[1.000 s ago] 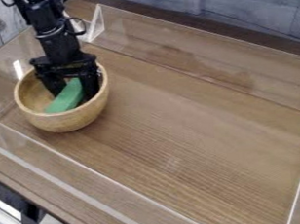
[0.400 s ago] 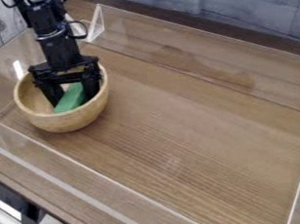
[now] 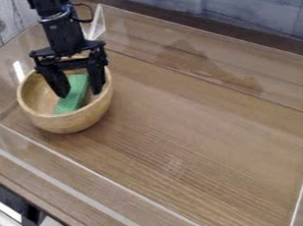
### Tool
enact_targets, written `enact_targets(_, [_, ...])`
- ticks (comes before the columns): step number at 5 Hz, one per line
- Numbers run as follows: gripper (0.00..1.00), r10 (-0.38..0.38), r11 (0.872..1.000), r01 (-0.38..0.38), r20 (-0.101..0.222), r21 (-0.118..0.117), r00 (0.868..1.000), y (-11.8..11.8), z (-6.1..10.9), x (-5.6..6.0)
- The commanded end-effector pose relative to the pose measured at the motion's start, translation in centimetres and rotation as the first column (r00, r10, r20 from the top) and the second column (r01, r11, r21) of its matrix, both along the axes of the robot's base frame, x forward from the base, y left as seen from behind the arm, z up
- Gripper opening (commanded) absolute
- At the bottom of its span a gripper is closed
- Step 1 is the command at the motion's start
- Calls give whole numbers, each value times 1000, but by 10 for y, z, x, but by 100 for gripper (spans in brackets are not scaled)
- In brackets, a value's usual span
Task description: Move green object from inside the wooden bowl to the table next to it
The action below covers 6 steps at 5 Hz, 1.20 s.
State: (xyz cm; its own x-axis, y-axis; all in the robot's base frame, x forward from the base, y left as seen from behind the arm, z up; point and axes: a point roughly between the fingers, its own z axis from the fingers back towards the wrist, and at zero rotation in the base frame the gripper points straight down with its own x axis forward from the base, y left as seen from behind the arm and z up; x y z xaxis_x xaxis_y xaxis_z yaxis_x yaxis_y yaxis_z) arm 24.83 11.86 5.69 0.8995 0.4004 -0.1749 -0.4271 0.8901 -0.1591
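Spreading wide over the bowl — fingers now further right

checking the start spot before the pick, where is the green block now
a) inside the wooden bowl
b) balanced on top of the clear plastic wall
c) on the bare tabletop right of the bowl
a, the green block lies within the rim of the wooden bowl, below the gripper

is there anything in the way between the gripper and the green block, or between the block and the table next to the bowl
Nothing visible separates the gripper from the green block. Between block and table stands the wall of the wooden bowl, so it likely needs lifting over the rim.
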Motion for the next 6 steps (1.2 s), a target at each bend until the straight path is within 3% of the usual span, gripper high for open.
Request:
enact_targets(1, [0, -43, 999, 42, 44, 24, 998, -5, 16, 9])
enact_targets(2, [0, -86, 996, 85, 54, 19, 995, -15, 26, 10])
enact_targets(3, [0, -137, 991, 137, 82, 10, 987, -27, 48, 13])
enact_targets(4, [0, -197, 980, 199, 115, -5, 974, -37, 58, 17])
enact_targets(5, [0, -225, 974, 228, 118, -8, 967, -36, 52, 9])
enact_targets(6, [100, -267, 963, 269, 109, -7, 958, -34, 57, 6])
